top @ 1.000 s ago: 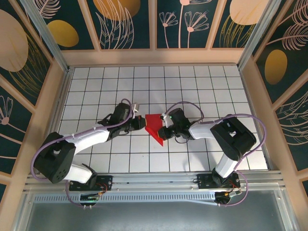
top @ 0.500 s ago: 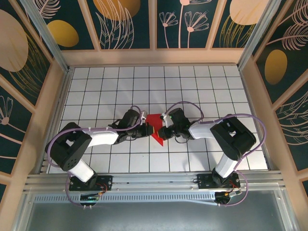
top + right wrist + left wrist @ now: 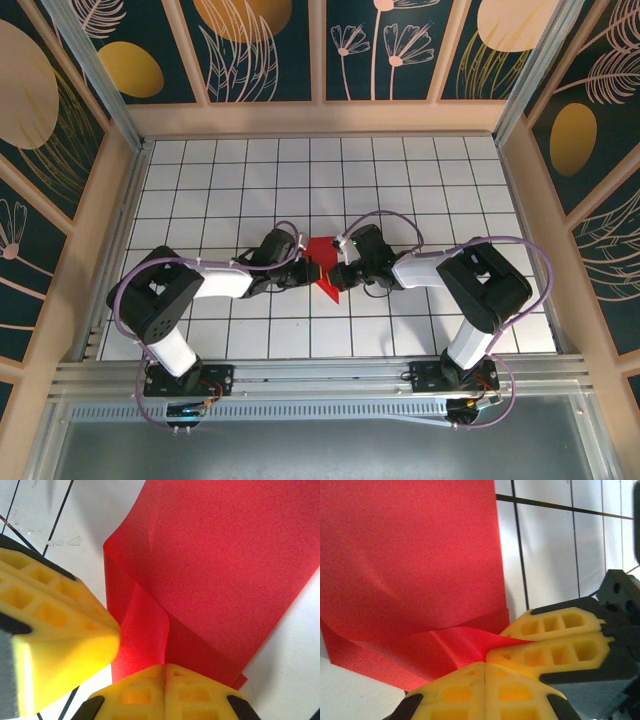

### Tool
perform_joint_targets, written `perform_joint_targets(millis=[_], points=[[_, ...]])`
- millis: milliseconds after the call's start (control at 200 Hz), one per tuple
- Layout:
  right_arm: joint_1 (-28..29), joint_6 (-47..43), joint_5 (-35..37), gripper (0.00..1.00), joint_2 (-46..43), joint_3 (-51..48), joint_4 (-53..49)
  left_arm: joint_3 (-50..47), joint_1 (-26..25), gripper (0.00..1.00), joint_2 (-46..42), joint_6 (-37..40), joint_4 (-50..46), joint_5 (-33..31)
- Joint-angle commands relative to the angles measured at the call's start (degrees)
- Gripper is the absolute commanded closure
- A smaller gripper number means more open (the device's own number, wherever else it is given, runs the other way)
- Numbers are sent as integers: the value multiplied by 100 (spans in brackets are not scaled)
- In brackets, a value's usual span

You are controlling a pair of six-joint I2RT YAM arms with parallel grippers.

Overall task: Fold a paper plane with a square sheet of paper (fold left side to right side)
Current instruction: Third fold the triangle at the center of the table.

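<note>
Looking down from overhead: both arms stretch in low over the white grid table [image 3: 420,180] with elbows out. They meet nose to nose around mid-table, with the red paper [image 3: 322,247] wedged between them.
left wrist cam: way closer look. A curled flap of the paper stands up off the flat part, and its tip runs in between yellow fingers [image 3: 555,645].
right wrist cam: same flap from the other side, doubled over, with the bottom layer flat on the table.
left gripper [image 3: 304,270]: fingers pressed together, empty, right by the flap.
right gripper [image 3: 336,272]: clamped tight on the paper, just beside the left one.
count: two arms, two grippers, one sheet.
</note>
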Motion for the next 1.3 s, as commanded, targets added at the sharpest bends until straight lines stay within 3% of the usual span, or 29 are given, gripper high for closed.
perform_joint_targets(millis=[0, 1111, 1296], points=[[-43, -111, 228, 100, 294, -38, -559, 29, -37, 100, 79, 65, -76, -125], [-37, -101, 256, 100, 325, 142, -681, -176, -36, 100, 250, 197, -579, -649], [-39, -73, 262, 93, 236, 335, -763, -151, -35, 100, 339, 134, -745, -755]])
